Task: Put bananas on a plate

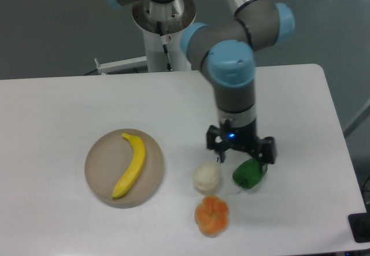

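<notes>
Hanging with its two fingers spread apart and nothing between them, the gripper is high above the table, by the white pear-shaped fruit and the green pepper. Near of these lies the orange lobed fruit on the white table. Well to the left, the banana lies wholly on the plate, curved, stem end far.
</notes>
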